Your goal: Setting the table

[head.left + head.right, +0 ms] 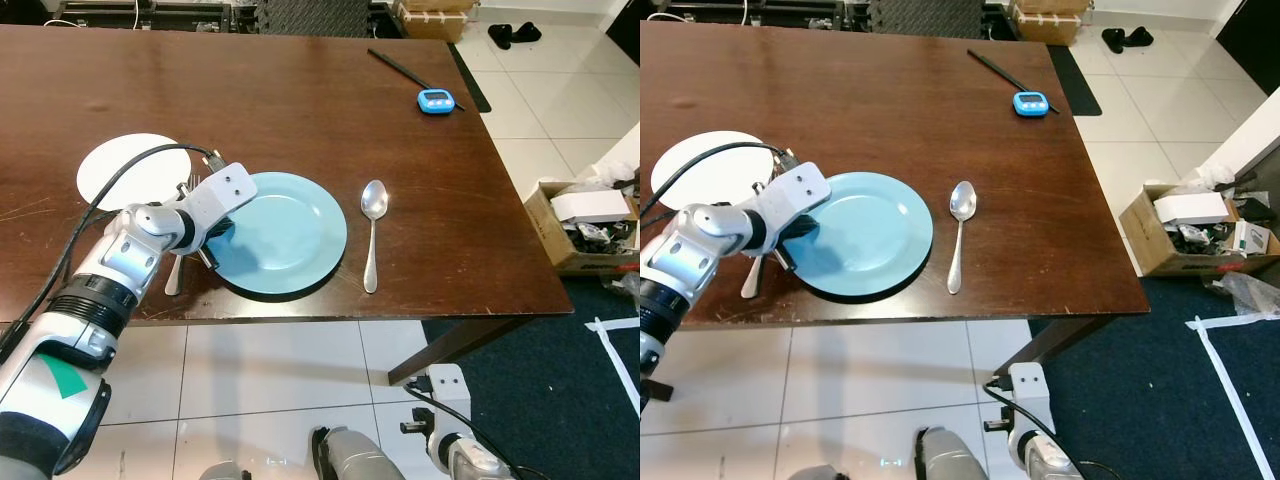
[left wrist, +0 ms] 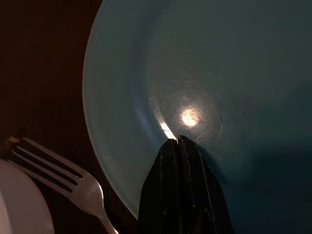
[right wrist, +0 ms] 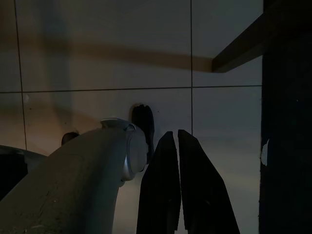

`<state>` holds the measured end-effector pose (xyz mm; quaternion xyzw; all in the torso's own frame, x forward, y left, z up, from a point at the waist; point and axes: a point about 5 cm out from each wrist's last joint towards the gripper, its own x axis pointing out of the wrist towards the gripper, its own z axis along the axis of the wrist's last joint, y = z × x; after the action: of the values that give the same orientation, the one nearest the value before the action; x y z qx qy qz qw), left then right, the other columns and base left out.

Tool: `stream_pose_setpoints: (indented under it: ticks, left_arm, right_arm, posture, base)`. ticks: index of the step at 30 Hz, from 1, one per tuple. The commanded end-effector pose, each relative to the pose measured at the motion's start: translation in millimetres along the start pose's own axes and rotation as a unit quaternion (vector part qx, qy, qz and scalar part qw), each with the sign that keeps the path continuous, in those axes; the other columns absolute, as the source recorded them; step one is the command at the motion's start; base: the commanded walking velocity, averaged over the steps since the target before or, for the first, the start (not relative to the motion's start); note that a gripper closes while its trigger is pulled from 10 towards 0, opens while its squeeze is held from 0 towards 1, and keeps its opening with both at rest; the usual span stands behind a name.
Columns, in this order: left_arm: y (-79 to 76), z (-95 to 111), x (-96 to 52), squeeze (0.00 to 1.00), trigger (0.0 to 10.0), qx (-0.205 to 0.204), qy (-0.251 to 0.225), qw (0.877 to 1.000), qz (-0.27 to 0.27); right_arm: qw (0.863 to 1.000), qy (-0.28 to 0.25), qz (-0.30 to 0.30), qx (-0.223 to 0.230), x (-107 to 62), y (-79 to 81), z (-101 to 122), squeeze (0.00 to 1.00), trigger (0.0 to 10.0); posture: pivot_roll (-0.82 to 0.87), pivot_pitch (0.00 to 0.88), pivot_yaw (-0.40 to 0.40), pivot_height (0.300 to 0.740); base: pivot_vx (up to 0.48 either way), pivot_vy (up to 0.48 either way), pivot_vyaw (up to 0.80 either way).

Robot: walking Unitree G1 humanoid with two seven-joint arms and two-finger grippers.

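- Left eye view: the left gripper [image 1: 213,245] is touching the blue plate near its left rim near the tabletop's [image 1: 300,110] front edge, fork [image 1: 176,262] beside it, spoon [image 1: 373,232] right of the plate
- Left wrist view: fingers [image 2: 170,161] are pressing together, empty; the place setting is looking nearly finished, so sliding the plate slightly left seems next
- Right wrist view: the right gripper [image 3: 178,146] is hanging with jaws nearly closed, idle

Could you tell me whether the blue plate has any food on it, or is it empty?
Empty. The blue plate shows a bare, glossy surface; the left end effector, fingers shut, touches it.
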<state>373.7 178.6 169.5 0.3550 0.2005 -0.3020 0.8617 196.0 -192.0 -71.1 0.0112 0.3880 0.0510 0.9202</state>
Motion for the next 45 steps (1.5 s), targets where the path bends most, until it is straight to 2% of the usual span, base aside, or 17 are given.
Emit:
stream_pose_setpoints:
  ticks: [1,8,35,44,45]
  left_arm:
    - [-0.8,-6.7,-1.5,0.00,0.0,0.002,0.015,1.000,-0.009]
    - [-0.5,1.1,-5.5,0.00,0.0,-0.004,-0.001,1.000,-0.030]
    - [-1.1,-10.1,-11.8,0.00,0.0,0.020,0.035,0.998,-0.049]
    - [3.8,7.0,-16.3,0.00,0.0,-0.006,-0.010,0.999,-0.051]
    - [7.3,14.1,-19.8,0.00,0.0,-0.021,-0.033,0.998,-0.049]
  right_arm:
    - [1.000,0.014,-0.001,0.005,-2.4,0.0,-8.8,0.00,10.0]
    - [1.000,0.012,-0.003,0.006,-2.3,-2.2,-7.1,0.00,10.0]
    - [1.000,0.010,0.000,0.006,-0.9,0.3,-4.9,0.00,10.0]
    - [1.000,0.010,0.001,0.006,-0.2,1.5,-3.8,0.00,10.0]
    - [1.000,0.009,0.001,0.006,-0.2,1.5,-3.7,0.00,10.0]
  posture:
    - [0.03,0.090,-0.028,0.740]
    - [0.03,0.087,-0.029,0.740]
    - [0.04,0.081,-0.030,0.740]
    - [0.04,0.076,-0.033,0.740]
    - [0.04,0.074,-0.033,0.740]
  base:
    - [0.000,0.000,0.00]
    - [0.000,0.000,0.00]
    - [0.000,0.000,0.00]
    - [0.000,0.000,0.00]
    - [0.000,0.000,0.00]
